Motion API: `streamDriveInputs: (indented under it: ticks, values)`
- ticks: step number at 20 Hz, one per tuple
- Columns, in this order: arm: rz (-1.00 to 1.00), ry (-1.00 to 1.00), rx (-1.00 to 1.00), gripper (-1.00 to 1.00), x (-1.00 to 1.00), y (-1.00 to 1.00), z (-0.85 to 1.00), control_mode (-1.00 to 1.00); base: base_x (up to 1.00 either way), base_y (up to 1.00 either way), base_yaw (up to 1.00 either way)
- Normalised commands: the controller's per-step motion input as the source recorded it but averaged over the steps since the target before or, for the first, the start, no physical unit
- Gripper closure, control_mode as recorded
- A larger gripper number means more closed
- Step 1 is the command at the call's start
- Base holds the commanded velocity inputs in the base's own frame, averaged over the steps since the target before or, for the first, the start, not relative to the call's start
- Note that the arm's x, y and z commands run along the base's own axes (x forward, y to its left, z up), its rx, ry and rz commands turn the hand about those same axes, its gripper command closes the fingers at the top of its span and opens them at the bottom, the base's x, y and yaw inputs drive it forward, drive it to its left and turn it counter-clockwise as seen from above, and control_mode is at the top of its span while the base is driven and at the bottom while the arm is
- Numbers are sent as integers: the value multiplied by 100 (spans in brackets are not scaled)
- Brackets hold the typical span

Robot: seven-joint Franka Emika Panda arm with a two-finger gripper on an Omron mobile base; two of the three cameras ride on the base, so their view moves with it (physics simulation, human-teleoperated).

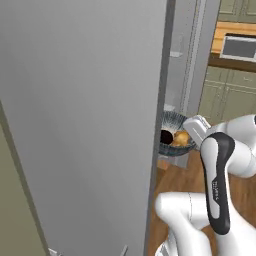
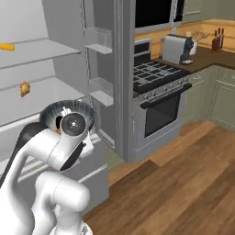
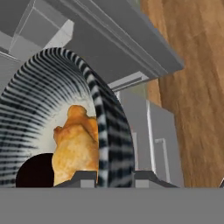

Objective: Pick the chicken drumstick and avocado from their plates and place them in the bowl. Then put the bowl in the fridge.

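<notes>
Gripping bowl [image 3: 107, 131] by rim, hand [image 3: 114, 178] clamped shut; drumstick [image 3: 76, 144], avocado [image 3: 37, 171] inside. Bowl at open fridge [image 1: 85, 125], off shelf. Rigid, probably weighty; contents may roll; keep level.

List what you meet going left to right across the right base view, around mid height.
Small orange food piece on a fridge shelf → bowl → fridge door bins → stove → coffee machine → knife block.

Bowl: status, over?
Claw shut on bowl rim. Chicken drumstick and avocado inside. Fridge open ahead, door close alongside.
</notes>
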Motion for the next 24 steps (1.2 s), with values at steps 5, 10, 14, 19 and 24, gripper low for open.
streamDriveInputs:
  ticks: [5,10,14,19,24]
  values:
    - [0,0,0,100,0,0,0,100,52,-26,41]
    - [0,0,0,100,0,0,0,100,75,-40,32]
    - [0,0,0,100,0,0,0,100,6,1,45]
    - [0,0,0,100,0,0,0,100,13,6,47]
    - [0,0,0,100,0,0,0,100,39,17,41]
